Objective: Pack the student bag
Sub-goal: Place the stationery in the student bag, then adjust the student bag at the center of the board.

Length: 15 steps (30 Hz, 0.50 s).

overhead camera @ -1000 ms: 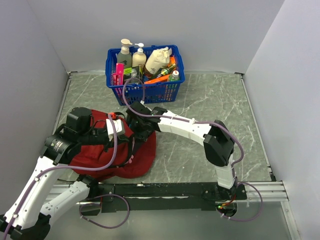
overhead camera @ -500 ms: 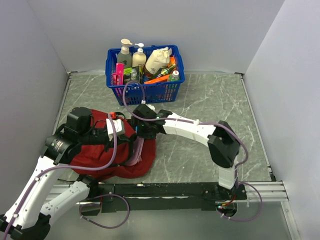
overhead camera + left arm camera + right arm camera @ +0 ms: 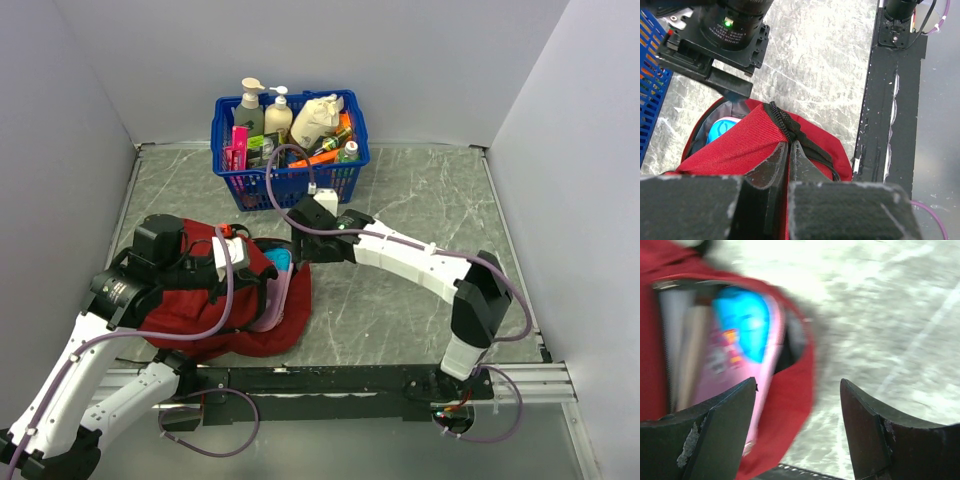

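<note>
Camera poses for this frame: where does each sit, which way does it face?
Top external: fixed high behind the bases, looking down on the grey marbled table; both arms, the dark-red fabric backpack and the blue plastic basket show.
Left wrist: on the left arm, looking down along the left gripper, shut on the backpack's zipper edge; the right arm's wrist shows above.
Right wrist: blurred, looking past the right gripper, open, into the backpack's mouth.
Shared: both wrist views catch the bright blue item inside.

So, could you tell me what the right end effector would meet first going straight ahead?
Likely the student bag, at its red rim beside the pink item inside; depth is unclear.
</note>
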Motion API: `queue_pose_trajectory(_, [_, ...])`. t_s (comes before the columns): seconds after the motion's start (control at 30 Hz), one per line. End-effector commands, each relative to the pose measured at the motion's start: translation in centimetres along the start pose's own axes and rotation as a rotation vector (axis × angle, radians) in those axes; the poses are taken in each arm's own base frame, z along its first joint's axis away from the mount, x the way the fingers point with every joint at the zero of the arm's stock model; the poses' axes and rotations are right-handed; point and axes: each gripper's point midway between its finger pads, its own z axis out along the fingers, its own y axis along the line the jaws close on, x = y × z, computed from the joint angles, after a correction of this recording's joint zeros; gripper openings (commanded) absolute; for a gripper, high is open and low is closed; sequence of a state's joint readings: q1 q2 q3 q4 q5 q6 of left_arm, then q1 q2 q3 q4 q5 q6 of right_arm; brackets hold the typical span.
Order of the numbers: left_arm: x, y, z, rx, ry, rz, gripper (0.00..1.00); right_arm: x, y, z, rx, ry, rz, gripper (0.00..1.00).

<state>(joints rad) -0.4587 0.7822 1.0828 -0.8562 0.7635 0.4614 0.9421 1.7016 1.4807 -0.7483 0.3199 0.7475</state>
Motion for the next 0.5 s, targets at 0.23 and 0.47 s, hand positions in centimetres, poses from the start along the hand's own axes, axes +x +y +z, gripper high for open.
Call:
queue_pose_trajectory(0.23, [-3.8, -1.1, -0.6, 0.048, -0.140, 0.093, 0.03, -0.9, -3.1, 3.9, 0.163, 0.028, 0.058, 0.73])
queue_pose_trajectory(0.47, [-3.4, -1.1, -0.4, 0.050, -0.137, 0.088, 0.03, 0.5, -2.0, 5.9, 0.144, 0.099, 0.080, 0.71])
